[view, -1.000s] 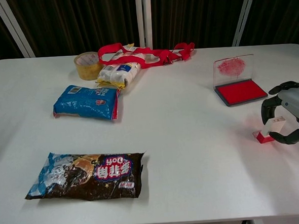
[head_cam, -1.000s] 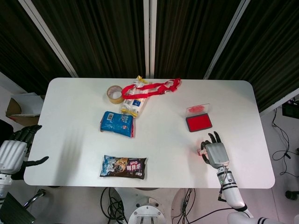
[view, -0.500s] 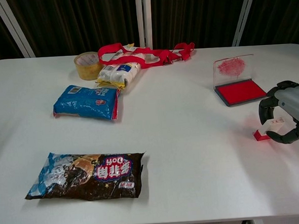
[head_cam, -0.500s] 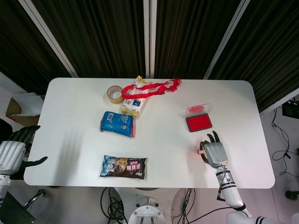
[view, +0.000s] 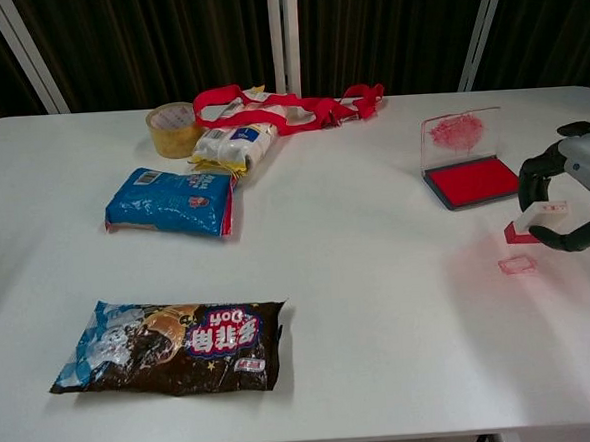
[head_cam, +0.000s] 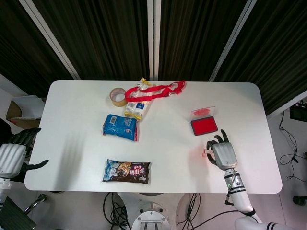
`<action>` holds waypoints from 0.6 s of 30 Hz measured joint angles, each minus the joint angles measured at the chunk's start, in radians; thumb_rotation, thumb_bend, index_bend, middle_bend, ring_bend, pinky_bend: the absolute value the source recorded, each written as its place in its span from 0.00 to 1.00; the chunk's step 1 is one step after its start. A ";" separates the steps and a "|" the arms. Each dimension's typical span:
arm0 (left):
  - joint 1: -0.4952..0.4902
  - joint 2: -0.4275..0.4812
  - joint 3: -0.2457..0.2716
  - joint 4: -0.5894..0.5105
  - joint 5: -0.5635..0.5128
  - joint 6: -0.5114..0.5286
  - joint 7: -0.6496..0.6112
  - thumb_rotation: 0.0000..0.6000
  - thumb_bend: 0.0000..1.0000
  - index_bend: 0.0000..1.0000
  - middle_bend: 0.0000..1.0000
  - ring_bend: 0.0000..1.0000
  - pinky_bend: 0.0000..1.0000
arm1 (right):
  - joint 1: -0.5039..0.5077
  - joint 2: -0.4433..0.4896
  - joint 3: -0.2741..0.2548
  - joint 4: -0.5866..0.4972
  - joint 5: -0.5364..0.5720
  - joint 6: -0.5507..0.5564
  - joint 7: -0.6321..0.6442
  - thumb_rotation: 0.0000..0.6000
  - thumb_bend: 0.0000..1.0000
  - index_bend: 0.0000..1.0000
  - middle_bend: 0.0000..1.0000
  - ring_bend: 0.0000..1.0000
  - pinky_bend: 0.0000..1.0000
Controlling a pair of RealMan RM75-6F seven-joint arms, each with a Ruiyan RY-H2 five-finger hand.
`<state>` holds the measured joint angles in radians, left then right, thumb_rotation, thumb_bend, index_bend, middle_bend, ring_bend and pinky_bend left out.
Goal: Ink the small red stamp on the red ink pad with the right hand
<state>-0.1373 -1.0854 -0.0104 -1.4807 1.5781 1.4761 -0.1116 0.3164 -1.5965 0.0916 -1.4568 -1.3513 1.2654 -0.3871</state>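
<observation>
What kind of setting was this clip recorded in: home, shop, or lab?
Most likely a lab or test room set up for robot trials. A plain white table stands before dark curtains, loose cables lie on the floor, and unrelated props like a tape roll and snack packets are spread out.

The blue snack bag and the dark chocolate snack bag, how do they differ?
The blue snack bag is bright blue with a red end, while the dark snack bag is mostly brown-black with a pale blue end. The blue one lies further back, close to the white packet; the dark one lies alone near the front edge. The dark bag looks longer. Both lie flat on the white table, untouched by either hand.
</observation>
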 measured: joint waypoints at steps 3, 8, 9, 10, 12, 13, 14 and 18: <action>-0.002 -0.003 0.001 0.001 0.001 -0.003 0.000 0.75 0.06 0.11 0.14 0.14 0.25 | 0.007 0.027 0.033 -0.014 0.002 0.009 0.012 1.00 0.34 0.68 0.58 0.35 0.00; -0.004 -0.003 0.002 0.000 0.001 -0.009 0.004 0.75 0.06 0.11 0.14 0.14 0.25 | 0.057 0.051 0.094 0.003 0.035 -0.039 0.016 1.00 0.34 0.68 0.58 0.36 0.01; -0.004 -0.003 0.003 0.000 0.000 -0.010 0.004 0.75 0.06 0.11 0.14 0.14 0.25 | 0.069 0.055 0.100 0.009 0.042 -0.059 0.019 1.00 0.34 0.68 0.58 0.37 0.01; -0.004 -0.004 0.003 0.000 -0.001 -0.012 0.005 0.75 0.06 0.11 0.13 0.14 0.25 | 0.081 0.059 0.107 0.015 0.050 -0.082 0.024 1.00 0.35 0.69 0.58 0.38 0.03; -0.005 -0.006 0.004 0.001 -0.003 -0.014 0.004 0.75 0.06 0.11 0.13 0.14 0.25 | 0.115 0.065 0.125 0.034 0.076 -0.145 0.035 1.00 0.35 0.69 0.59 0.42 0.08; -0.005 -0.006 0.004 0.002 -0.004 -0.017 0.003 0.75 0.06 0.11 0.13 0.14 0.25 | 0.131 0.067 0.133 0.044 0.092 -0.175 0.040 1.00 0.35 0.69 0.59 0.43 0.13; -0.005 -0.007 0.005 0.003 -0.005 -0.019 0.003 0.75 0.06 0.11 0.13 0.14 0.25 | 0.154 0.066 0.144 0.060 0.115 -0.214 0.043 1.00 0.35 0.69 0.59 0.44 0.16; -0.007 -0.006 0.006 0.006 -0.011 -0.029 0.004 0.75 0.06 0.11 0.13 0.14 0.25 | 0.226 0.048 0.168 0.137 0.172 -0.288 0.047 1.00 0.35 0.70 0.59 0.55 0.63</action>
<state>-0.1439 -1.0909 -0.0043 -1.4744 1.5667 1.4474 -0.1080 0.5421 -1.5483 0.2595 -1.3196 -1.1791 0.9773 -0.3403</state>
